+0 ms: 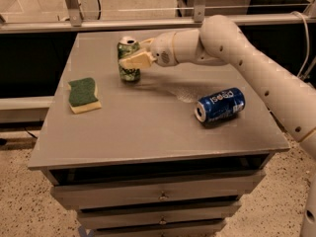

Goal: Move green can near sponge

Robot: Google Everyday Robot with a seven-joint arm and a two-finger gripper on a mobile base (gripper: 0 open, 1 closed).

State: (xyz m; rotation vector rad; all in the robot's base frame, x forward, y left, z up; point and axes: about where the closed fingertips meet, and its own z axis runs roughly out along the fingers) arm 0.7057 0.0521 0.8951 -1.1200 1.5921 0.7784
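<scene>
Grey tabletop (148, 127), gripper (131, 54) clamped around upright green can (129, 72), far finger partly hidden behind it, sponge (83, 94) nearby

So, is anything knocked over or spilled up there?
Only the Pepsi can: it lies sideways on the table, at right. Nothing looks spilled. The green can stands upright in the gripper, left of the table's centre; the sponge lies flat on the left.
</scene>
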